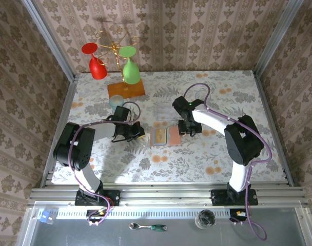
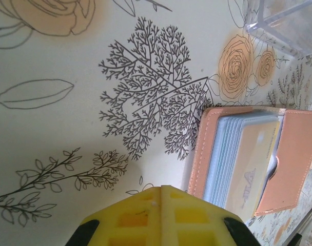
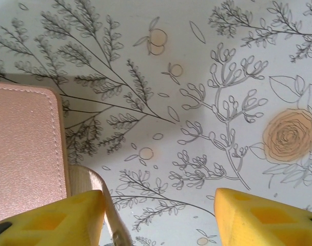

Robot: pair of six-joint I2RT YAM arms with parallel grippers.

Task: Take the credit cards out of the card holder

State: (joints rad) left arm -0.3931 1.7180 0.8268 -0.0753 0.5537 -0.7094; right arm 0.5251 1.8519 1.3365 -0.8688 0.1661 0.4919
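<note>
Flat on the floral-printed table cover (image 1: 222, 154), the small tan-pink leather card holder (image 1: 165, 137) lies opened out. Its long axis runs left to right, and its fold runs from near to far. The left half carries the pale credit cards (image 2: 248, 164), stacked in blue-grey sleeves with their edges fanned toward the left arm. The right half shows plain pink leather.

The left gripper (image 1: 139, 135) sits just left of the card holder, apart from it. Its yellow fingers (image 2: 140, 215) are pressed together with nothing between them. The right gripper (image 1: 186, 128) sits just right of the card holder, its fingers spread over bare cover and holding nothing. The holder's snap tab (image 3: 89, 187) lies right beside one finger; contact cannot be told.

Just beyond the card holder stands a clear plastic box (image 1: 163, 109). Farther beyond is the orange wooden base (image 1: 125, 90) of a glass rack.
</note>
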